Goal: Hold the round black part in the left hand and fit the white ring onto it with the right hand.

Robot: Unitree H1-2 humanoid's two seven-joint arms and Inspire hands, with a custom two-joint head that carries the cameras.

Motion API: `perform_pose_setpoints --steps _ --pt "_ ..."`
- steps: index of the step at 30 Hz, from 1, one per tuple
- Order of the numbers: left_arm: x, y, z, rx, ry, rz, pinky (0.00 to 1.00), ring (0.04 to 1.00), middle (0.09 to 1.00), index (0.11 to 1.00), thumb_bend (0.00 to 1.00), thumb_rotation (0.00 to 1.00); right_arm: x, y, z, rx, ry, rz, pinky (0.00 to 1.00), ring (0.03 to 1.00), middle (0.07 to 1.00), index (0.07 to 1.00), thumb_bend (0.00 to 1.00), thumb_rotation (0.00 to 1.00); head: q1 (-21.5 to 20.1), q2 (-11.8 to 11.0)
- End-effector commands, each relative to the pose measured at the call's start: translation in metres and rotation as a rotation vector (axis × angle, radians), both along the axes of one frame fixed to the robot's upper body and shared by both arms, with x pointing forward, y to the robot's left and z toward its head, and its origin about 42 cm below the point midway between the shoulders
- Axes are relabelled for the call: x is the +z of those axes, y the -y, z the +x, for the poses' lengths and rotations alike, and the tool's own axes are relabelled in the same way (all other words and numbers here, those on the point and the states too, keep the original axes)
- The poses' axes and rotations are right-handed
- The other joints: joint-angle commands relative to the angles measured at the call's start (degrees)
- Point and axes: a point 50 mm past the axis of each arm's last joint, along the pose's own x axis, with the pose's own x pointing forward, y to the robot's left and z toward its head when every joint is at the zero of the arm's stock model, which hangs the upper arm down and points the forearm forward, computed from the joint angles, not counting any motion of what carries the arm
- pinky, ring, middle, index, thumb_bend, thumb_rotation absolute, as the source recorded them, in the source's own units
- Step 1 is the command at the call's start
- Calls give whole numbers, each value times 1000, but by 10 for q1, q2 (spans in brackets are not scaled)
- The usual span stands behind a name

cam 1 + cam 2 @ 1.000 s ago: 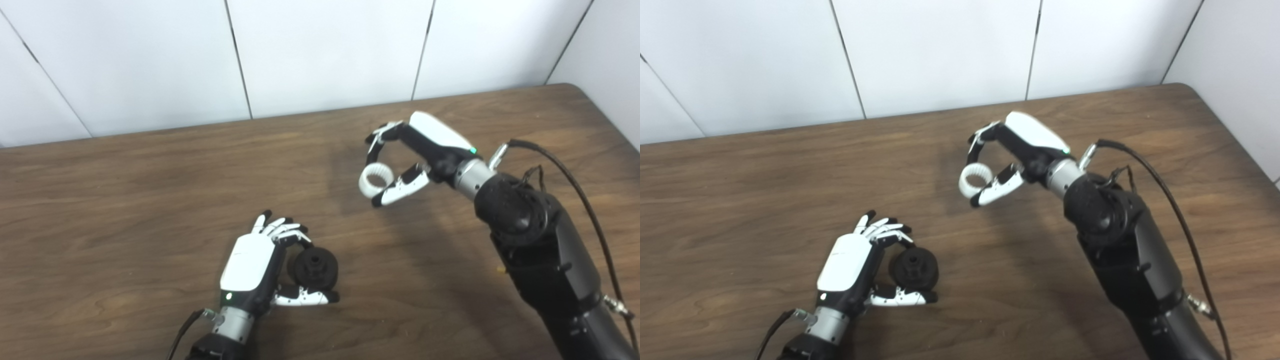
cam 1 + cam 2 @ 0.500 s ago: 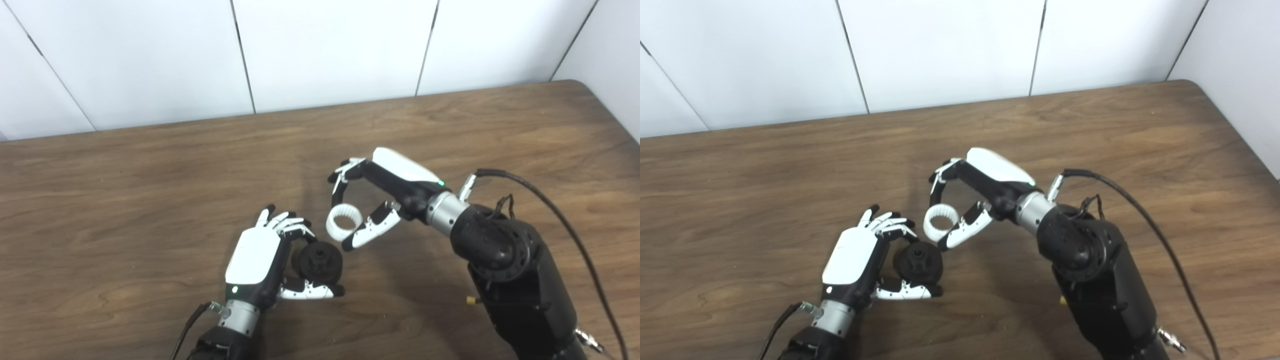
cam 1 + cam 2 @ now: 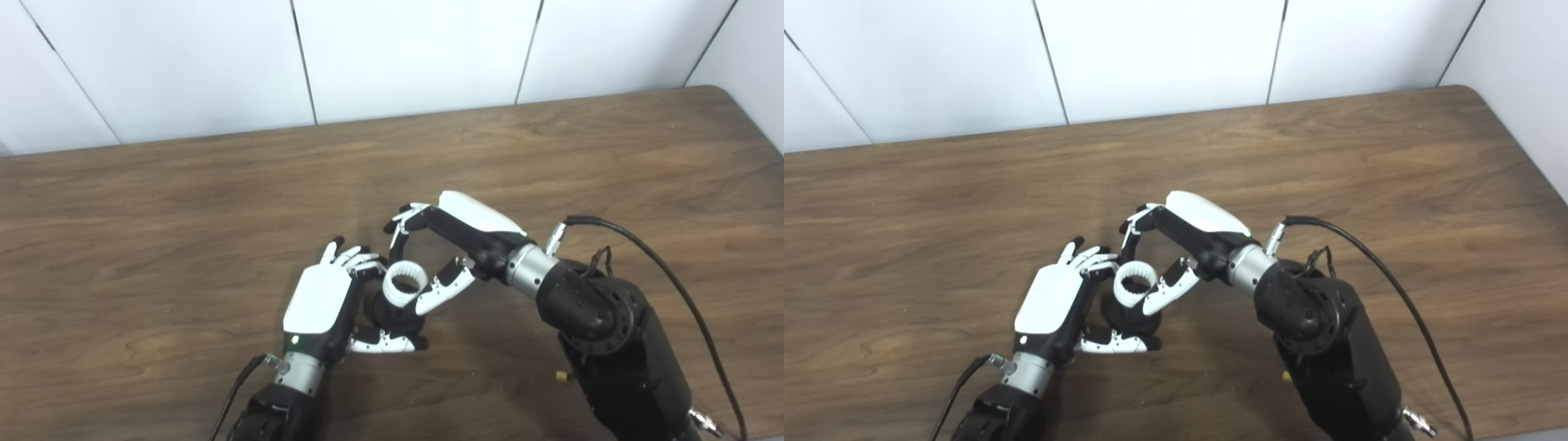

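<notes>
Lower centre of the frame: the left robot hand (image 3: 318, 300) is clamped on the round black part (image 3: 389, 312) just above the worktop (image 3: 153, 214). The right robot hand (image 3: 450, 245) pinches the white ring (image 3: 405, 284) between fingers and thumb. The ring is just above the black part, not yet seated on it.

left hand (image 3: 318, 300): white shell, black fingers, green LED | right hand (image 3: 465, 226): same, black cable
</notes>
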Motion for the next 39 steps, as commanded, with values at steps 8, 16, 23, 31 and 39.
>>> perform_pose_setpoints --steps 8,16,23,31,39 --pt "-4 6 -3 -18 -37 35 1000 870 763 487 523 56 3 -7 0 2 38 15 904 936 816 483 523 132 2 3" --pt "-3 7 -2 -17 -36 33 1000 868 762 487 523 56 -2 -6 1 -1 26 7 921 937 817 482 523 131 2 5" --pt "-2 7 -3 -17 -36 34 1000 868 763 487 523 57 -4 -4 2 -9 24 1 911 935 816 482 523 131 2 5" --pt "-1 7 -3 -19 -38 32 1000 869 763 487 522 57 -2 -2 3 -11 34 2 892 935 816 483 523 131 2 5" --pt "0 8 -4 -22 -33 34 1000 866 761 487 523 57 -4 -2 3 -18 30 5 889 928 809 483 523 131 2 5"
